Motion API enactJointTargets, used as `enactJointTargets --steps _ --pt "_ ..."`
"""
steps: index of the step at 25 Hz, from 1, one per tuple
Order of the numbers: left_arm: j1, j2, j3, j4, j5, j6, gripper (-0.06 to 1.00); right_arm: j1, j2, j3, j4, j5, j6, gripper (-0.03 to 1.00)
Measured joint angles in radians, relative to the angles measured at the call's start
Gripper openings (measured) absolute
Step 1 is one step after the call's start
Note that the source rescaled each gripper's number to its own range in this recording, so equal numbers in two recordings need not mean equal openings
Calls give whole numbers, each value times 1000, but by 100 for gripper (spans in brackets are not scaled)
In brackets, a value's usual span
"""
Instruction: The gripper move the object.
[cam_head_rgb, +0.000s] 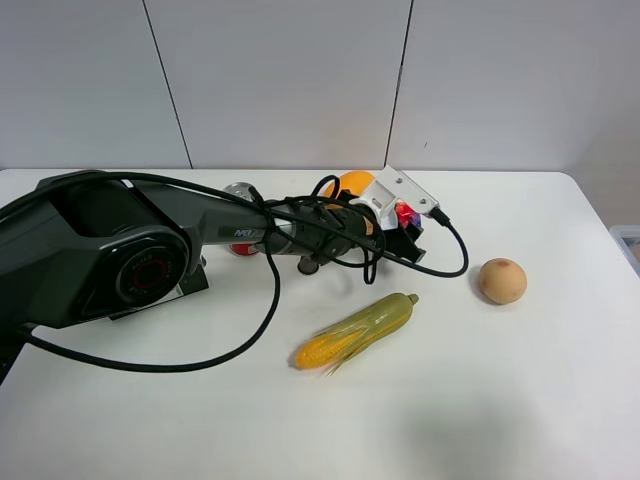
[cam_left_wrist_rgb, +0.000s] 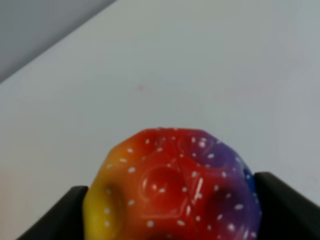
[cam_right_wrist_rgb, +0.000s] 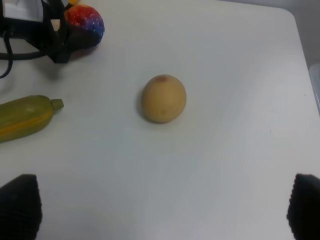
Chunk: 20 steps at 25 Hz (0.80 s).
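The rainbow ball (cam_left_wrist_rgb: 175, 192), bumpy with red, yellow, purple and blue patches, sits between the two black jaws of my left gripper (cam_left_wrist_rgb: 172, 220), which touch it on both sides. In the high view the black left arm reaches across the table's middle. Its white head holds the ball (cam_head_rgb: 406, 214) at the left gripper (cam_head_rgb: 411, 224), low over the table. The right wrist view shows the ball (cam_right_wrist_rgb: 85, 22) close to the table. My right gripper (cam_right_wrist_rgb: 162, 207) is open and empty above the table, with the tan fruit ahead of it.
A tan round fruit (cam_head_rgb: 501, 281) lies right of the ball and also shows in the right wrist view (cam_right_wrist_rgb: 163, 98). A corn cob (cam_head_rgb: 356, 330) lies in front of the ball. An orange object (cam_head_rgb: 352, 183) and a can (cam_head_rgb: 240, 247) are partly hidden behind the arm. A bin edge (cam_head_rgb: 630, 243) is at far right.
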<state>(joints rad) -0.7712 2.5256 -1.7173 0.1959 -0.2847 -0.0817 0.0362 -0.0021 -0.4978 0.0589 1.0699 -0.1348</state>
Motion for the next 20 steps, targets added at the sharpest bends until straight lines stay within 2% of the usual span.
enactJointTargets --steps 5,6,9,11,18,20 --pt "0 0 -1 0 23 -21 4 0 0 0 0 0 0 100" --pt "0 0 -1 0 23 -37 7 0 0 0 0 0 0 100" --pt "0 0 -1 0 24 -90 31 0 0 0 0 0 0 100" --pt "0 0 -1 0 24 -110 38 0 0 0 0 0 0 100" --pt "0 0 -1 0 22 -126 42 0 0 0 0 0 0 100" --pt "0 0 -1 0 22 -128 46 0 0 0 0 0 0 100"
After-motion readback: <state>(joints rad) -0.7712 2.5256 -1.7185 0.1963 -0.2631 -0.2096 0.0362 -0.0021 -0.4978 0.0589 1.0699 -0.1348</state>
